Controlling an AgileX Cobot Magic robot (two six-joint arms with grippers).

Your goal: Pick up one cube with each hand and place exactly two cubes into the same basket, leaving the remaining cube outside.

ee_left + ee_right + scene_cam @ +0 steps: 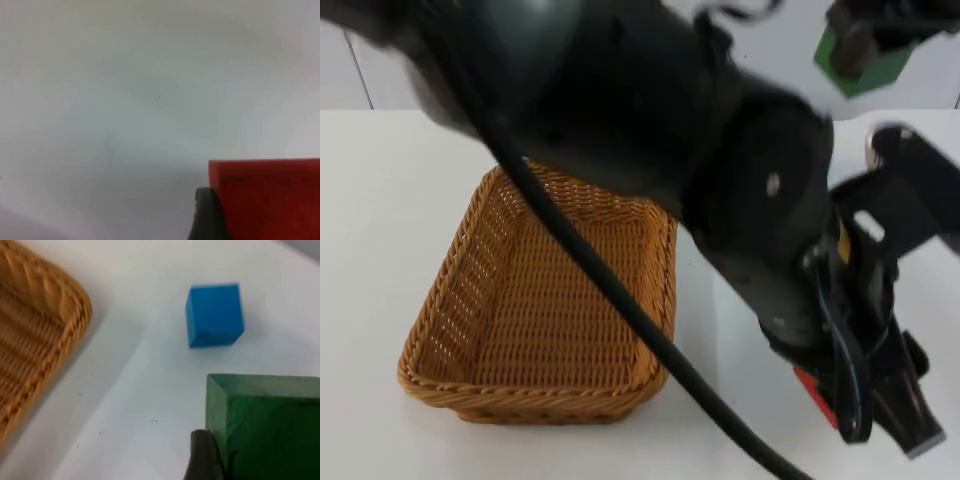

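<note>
Reaching low over table, left gripper [820, 395] clamps red cube [270, 197]; right gripper [855, 50], raised, grips green cube [267, 425].

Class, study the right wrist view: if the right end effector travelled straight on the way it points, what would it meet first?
Probably the white table, perhaps near the blue cube; depth is unclear. It already holds the green cube.

Bright, even light; blurred arms.

The white tabletop [380, 200] carries a woven basket [535, 310] (wicker, rectangular) and, near its rim, a blue cube [215, 315].
</note>
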